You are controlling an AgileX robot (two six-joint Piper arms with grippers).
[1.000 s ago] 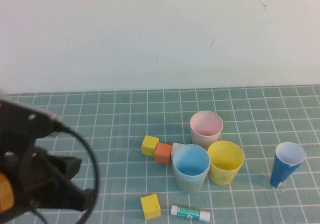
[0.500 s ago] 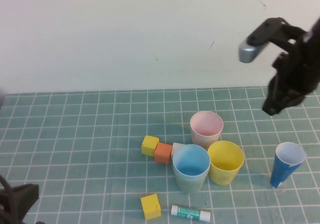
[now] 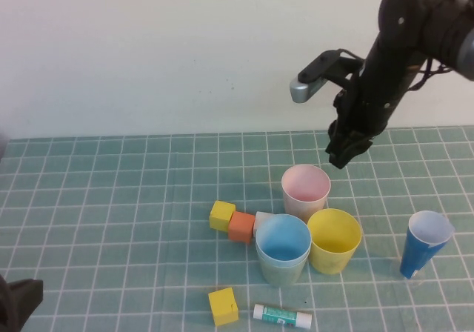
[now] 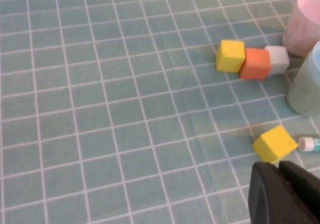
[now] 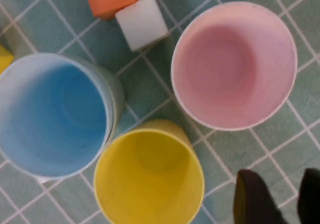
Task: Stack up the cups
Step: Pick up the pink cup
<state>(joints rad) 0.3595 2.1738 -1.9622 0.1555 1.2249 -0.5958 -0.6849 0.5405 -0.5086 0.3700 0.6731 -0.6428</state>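
Note:
The pink cup [image 3: 305,190] stands upright on the mat, with the yellow cup [image 3: 334,240] in front of it. Beside the yellow one, the light blue cup [image 3: 283,238] sits nested inside the pale green cup [image 3: 282,272]. My right gripper [image 3: 342,154] hangs above and just behind the pink cup. In the right wrist view the pink cup [image 5: 234,64], yellow cup [image 5: 150,176] and blue cup [image 5: 52,114] lie below, and the right gripper [image 5: 282,199] is open and empty over bare mat. My left gripper [image 4: 277,166] is shut and empty, high at the near left.
A tall dark blue cup [image 3: 426,243] stands at the right. A yellow cube [image 3: 221,215], orange cube [image 3: 241,226] and white cube [image 3: 262,220] line up left of the cups. Another yellow cube [image 3: 223,306] and a glue stick [image 3: 282,316] lie near the front edge.
The right arm has swung in from the right and come down toward the pink cup, and its jaws have parted. The left arm has drawn back to the near-left corner.

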